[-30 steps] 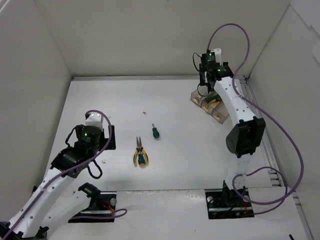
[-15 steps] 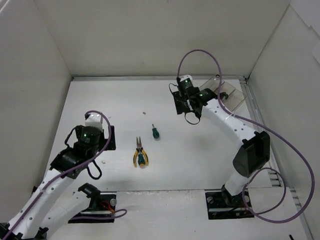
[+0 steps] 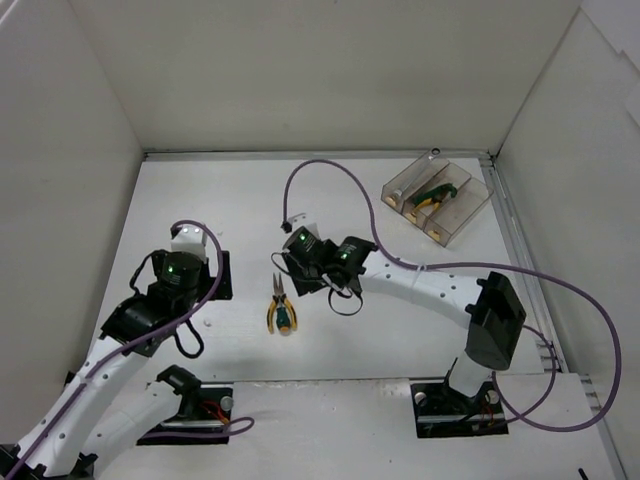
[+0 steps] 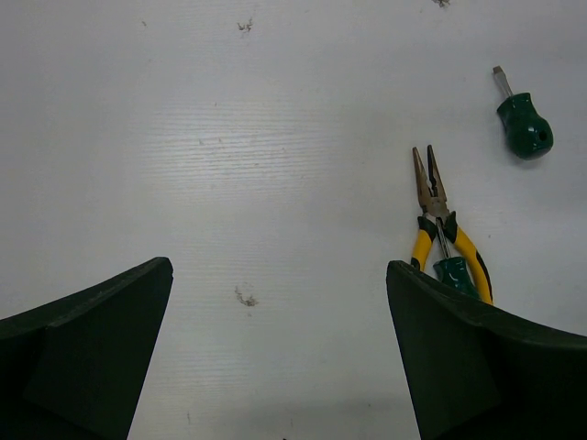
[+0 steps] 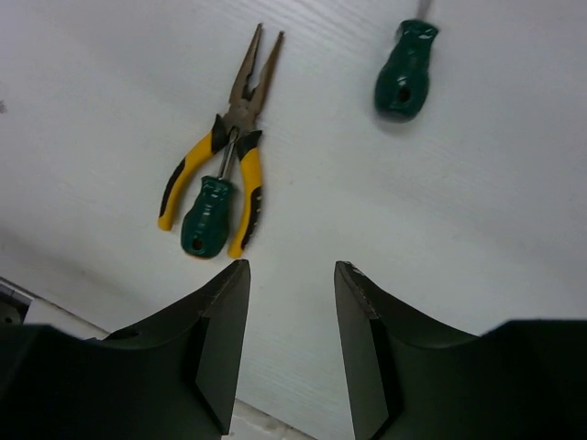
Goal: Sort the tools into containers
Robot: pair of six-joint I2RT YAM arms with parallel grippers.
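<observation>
In the overhead view the tray [image 3: 463, 210] sits in the upper right of the frame, close to the back wall, and is split into 3 long compartments. A pair of green-and-yellow pliers [image 3: 432, 193] lies in the middle compartment. The bits at the near ends of the compartments are too small to make out. Just left of centre on the table [image 3: 200, 190], the yellow-handled pliers [image 3: 279, 300] lie flat with their slightly open tips pointing toward the top of the frame. A green screwdriver [image 5: 206, 218] rests between their 2 handles, its shaft running up toward the pivot. A 2nd tool, the stubby screwdriver [image 5: 406, 78], lies apart from them in the upper right of the right wrist view and also in the upper right of the left wrist view. From overhead it is hidden under the right arm. The right gripper [image 5: 292, 275] hangs over the table beside the yellow-handled pliers, its fingers partly apart with only bare table between them, grasping nothing. The left gripper [image 4: 280, 275], at the lower left of the overhead frame, has its fingers spread wide and empty, with the yellow-handled pliers showing past its right finger.
</observation>
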